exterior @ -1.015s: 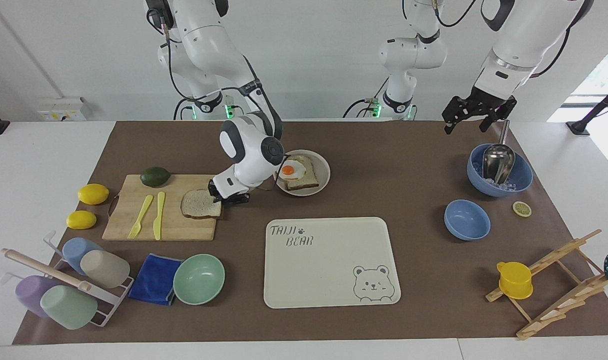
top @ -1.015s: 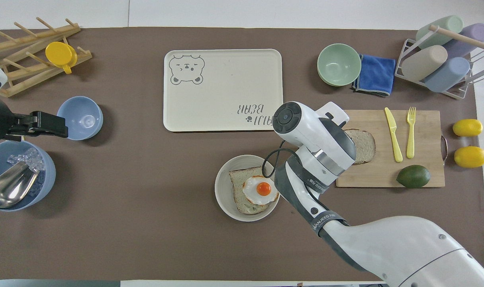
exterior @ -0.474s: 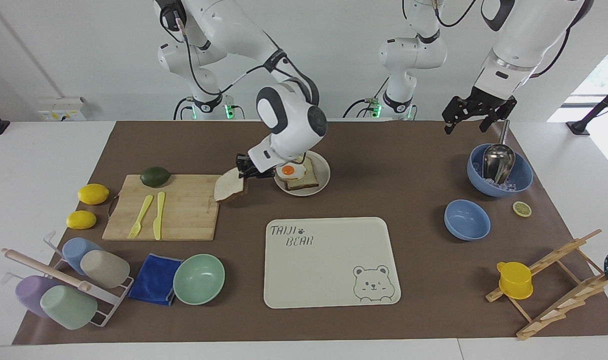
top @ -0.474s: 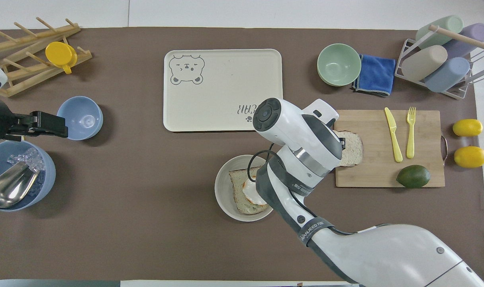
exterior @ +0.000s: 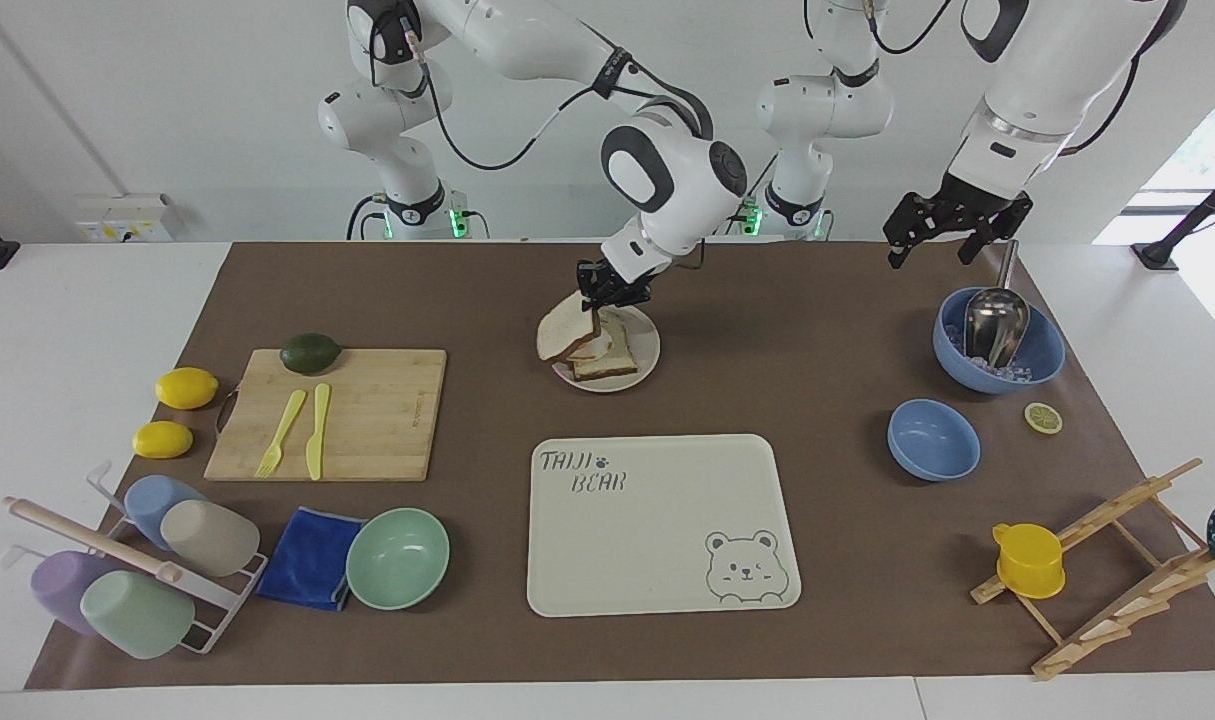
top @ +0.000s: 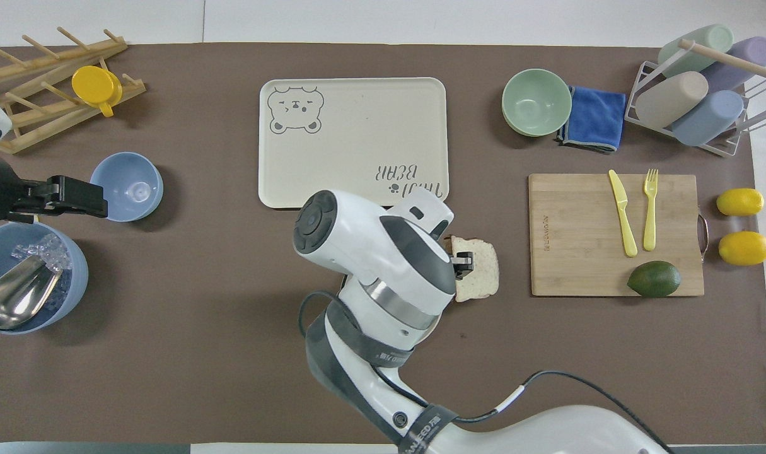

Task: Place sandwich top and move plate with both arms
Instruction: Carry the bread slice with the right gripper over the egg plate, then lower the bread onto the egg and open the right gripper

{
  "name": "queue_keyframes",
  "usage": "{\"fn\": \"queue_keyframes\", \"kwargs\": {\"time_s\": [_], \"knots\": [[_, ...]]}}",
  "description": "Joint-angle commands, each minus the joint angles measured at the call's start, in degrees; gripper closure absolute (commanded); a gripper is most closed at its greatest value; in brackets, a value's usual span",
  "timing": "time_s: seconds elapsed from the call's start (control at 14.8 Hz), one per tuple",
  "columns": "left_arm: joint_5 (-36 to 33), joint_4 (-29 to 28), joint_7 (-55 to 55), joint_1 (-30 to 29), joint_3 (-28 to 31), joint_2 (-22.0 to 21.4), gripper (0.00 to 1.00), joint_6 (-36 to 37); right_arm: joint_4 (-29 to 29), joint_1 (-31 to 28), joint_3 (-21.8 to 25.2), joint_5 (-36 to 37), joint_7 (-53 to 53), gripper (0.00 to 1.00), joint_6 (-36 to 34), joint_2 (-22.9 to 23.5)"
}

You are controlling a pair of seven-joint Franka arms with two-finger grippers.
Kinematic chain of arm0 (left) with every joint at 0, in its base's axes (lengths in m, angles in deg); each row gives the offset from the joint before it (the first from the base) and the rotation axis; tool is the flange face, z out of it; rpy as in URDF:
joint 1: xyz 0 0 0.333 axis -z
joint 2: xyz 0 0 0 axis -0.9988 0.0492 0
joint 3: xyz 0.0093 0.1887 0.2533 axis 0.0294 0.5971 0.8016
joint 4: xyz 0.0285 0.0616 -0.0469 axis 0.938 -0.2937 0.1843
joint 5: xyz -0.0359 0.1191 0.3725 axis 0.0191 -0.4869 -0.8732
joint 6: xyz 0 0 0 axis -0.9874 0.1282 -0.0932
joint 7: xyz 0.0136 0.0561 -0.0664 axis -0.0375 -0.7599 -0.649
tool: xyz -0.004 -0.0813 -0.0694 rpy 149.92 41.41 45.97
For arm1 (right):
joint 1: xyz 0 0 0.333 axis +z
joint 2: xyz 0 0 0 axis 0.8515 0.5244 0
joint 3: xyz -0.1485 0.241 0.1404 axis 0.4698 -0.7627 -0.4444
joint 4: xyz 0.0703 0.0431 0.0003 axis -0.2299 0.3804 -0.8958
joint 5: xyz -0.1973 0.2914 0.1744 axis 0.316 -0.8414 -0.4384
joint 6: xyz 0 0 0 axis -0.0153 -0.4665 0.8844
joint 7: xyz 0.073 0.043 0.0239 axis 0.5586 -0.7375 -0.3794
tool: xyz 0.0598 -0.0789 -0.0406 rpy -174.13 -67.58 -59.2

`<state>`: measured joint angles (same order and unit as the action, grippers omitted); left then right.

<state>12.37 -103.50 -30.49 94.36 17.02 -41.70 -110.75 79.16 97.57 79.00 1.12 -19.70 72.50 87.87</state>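
Square white bread slice (exterior: 564, 332) hangs over round beige ceramic plate (exterior: 653, 347). Seen from the robots, rectangular cream bear-printed tray (exterior: 657, 560) lies at twelve o'clock, rectangular wooden cutting board (exterior: 377, 420) at two.

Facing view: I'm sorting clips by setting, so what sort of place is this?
Probably a robotics lab staged as a kitchen: cutting board with plastic cutlery, cup rack, bear-printed tray.

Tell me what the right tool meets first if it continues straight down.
Likely the egg-topped bread on the plate: the right tool holds the bread slice tilted just above it.
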Motion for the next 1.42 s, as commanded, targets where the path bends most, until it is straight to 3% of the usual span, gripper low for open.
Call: {"fn": "queue_keyframes", "kwargs": {"time_s": [0.0,0.41,0.74,0.81,1.02,1.22,1.35], "knots": [[-0.37,0.28,0.44,-0.68,-0.47,0.15,0.0,0.67,-0.4,-0.7,-0.2,-2.95,1.14,1.0,4.14,1.05],[-0.37,0.28,0.44,-0.68,-0.47,0.15,0.0,0.67,2.42,-0.61,-0.29,-3.58,1.06,1.0,7.93,0.87],[-0.37,0.28,0.44,-0.68,-0.47,0.15,0.0,0.67,2.25,-0.62,-0.2,-6.3,1.41,0.05,11.62,0.7],[-0.37,0.28,0.44,-0.68,-0.47,0.15,0.0,0.67,2.07,-0.96,-0.2,-6.3,1.32,0.0,11.8,0.18],[-0.37,0.28,0.44,-0.68,-0.47,0.15,0.0,0.67,1.98,-8.05,-0.29,-6.74,-3.04,0.0,11.71,-4.64],[-0.37,0.28,0.44,-0.68,-0.47,0.15,0.0,0.67,1.54,-20.35,-0.11,-14.64,-21.04,0.0,11.71,-9.75],[-0.37,0.28,0.44,-0.68,-0.47,0.15,0.0,0.67,1.54,-26.17,-0.03,-14.83,-25.47,0.0,10.84,-11.42]]}}
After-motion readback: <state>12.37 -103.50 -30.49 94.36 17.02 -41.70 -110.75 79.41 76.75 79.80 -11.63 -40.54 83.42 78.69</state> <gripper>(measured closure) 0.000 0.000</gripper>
